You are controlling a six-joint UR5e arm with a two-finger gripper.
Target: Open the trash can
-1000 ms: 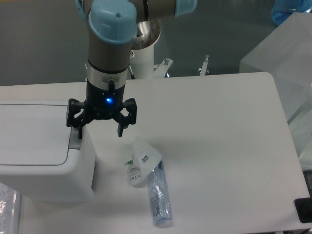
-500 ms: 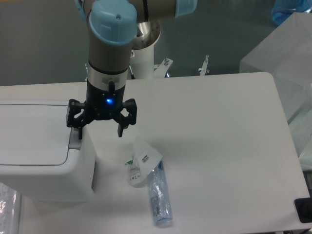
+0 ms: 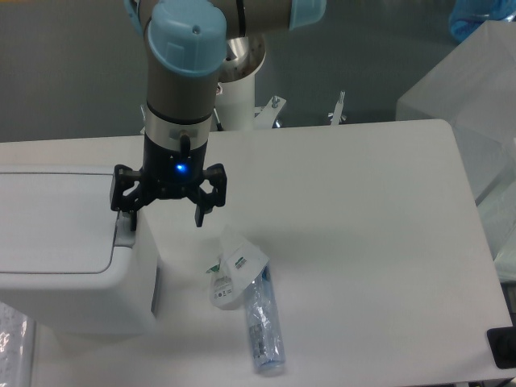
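The trash can (image 3: 68, 250) sits at the table's (image 3: 363, 242) left edge, lid shut (contents unseen). The arm points down at a tilt — gripper (image 3: 165, 208) spread wide, one finger at the grey push tab (image 3: 124, 234).

Trash can (image 3: 56, 242): left end of bench (image 3: 363, 242)
Gripper (image 3: 165, 201): above its right edge
Bottle (image 3: 262, 322): right of can, on bench

UR5e arm, upper left of the frame

The arm (image 3: 181, 76) has silver-grey tube sections and pale blue joint caps; its dark wrist carries 1 glowing blue light, and the black gripper (image 3: 165, 208) ends in 2 angular fingers (image 3: 203, 211), with a white mounting post behind.
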